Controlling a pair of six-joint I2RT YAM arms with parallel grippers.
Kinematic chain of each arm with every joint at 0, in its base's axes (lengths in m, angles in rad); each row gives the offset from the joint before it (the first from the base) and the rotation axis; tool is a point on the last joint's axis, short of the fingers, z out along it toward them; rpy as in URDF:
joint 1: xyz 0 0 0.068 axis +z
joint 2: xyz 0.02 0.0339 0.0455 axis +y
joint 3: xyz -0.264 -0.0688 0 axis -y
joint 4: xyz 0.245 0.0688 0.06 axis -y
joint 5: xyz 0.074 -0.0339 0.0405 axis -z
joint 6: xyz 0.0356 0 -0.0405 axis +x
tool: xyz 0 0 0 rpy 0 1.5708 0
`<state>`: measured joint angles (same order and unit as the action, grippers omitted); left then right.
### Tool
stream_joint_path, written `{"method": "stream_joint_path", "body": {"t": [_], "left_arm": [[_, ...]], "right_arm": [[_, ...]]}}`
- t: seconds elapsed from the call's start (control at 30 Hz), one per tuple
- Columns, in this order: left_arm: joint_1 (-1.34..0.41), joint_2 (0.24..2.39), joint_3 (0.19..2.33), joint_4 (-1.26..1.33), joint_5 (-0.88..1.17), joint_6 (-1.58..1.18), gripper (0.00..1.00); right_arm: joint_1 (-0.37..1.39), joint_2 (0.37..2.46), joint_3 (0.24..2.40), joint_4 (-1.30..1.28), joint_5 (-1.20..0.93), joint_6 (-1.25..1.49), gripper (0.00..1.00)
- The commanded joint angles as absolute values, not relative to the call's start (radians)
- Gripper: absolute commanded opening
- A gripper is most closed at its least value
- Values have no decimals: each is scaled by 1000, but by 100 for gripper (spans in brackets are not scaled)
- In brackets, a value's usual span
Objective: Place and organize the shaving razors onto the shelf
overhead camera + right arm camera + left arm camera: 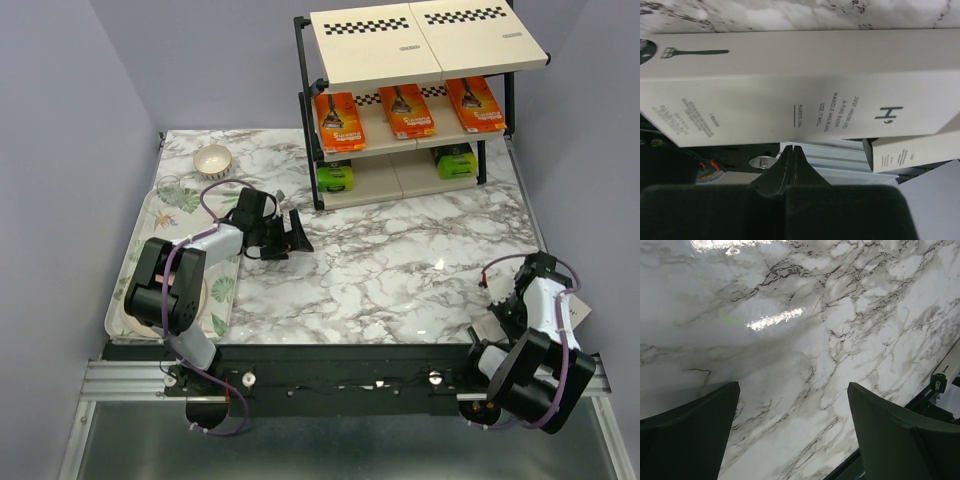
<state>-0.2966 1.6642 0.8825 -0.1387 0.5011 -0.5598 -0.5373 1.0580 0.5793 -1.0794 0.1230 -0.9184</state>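
A: shelf (430,45) status?
B: three orange packs (409,110) on middle tier, two green-ended packs (335,177) on bottom tier.
A: left gripper (303,232)?
B: front-left of the shelf, over the desk (400,260), jaws apart.

On the lowest tier of the black-framed, beige-boarded shelf (380,55), the two black razor packs with lime-green ends (335,178) lie mostly hidden under the board above. Well apart from the shelf, at the near right edge of the marble counter (400,270), the long white razor box (790,100) runs off both sides of the right wrist view. Its small print is too fine to read. A second white box (910,150) beneath it is cut off on the right.
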Motion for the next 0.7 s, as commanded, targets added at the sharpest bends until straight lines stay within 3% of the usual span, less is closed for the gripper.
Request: {"method": "stream_joint_path", "body": {"t": [0.0,0.17,0.5,0.67], "left_arm": [[-299,1638,882,-169,459,-534,98],[-299,1640,885,-173,468,-531,98],[-299,1609,825,-133,468,-546,99],[-299,1601,827,-140,474,-543,98]], "right_arm": [[-549,1126,537,-879,216,-979,1],[-549,1271,652,-766,180,-919,1],[-529,1577,903,-815,83,-784,1],[-414,1644,916,-811,39,-726,1]]}}
